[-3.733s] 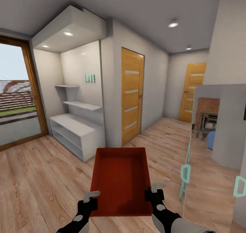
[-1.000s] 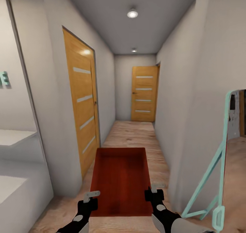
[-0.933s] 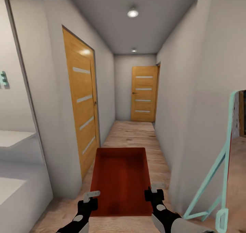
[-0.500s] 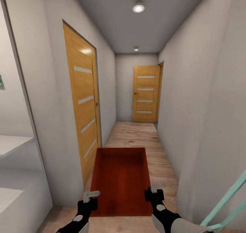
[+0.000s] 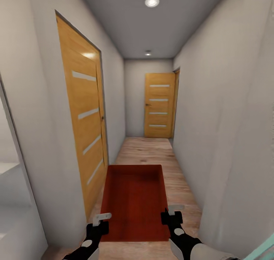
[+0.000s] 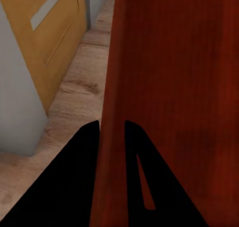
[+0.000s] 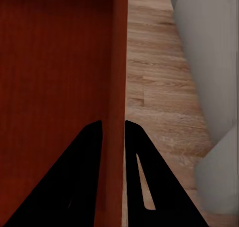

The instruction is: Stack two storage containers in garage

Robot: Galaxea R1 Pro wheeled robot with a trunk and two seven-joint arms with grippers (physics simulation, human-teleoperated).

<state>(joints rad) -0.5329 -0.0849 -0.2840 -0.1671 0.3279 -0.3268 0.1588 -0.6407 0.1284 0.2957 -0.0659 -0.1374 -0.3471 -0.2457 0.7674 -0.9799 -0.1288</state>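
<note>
Narrow hallway, wood plank floor [image 5: 152, 153], white walls. One storage container [image 5: 134, 201], red-orange, open-topped, carried level in front of the robot above the floor; its inside is bare, nothing in it. Left hand [image 5: 101, 219] pinches the container's left wall near the near corner, one finger inside, one outside; the left wrist view shows the wall [image 6: 112, 137] between the dark fingers. Right hand [image 5: 172, 210] grips the right wall likewise, wall [image 7: 114, 137] clamped between fingers. Beyond the container: a wooden door [image 5: 84, 115] on the left wall, another door [image 5: 158, 105] at the hall's end. Ceiling spotlight [image 5: 152, 0] overhead.
</note>
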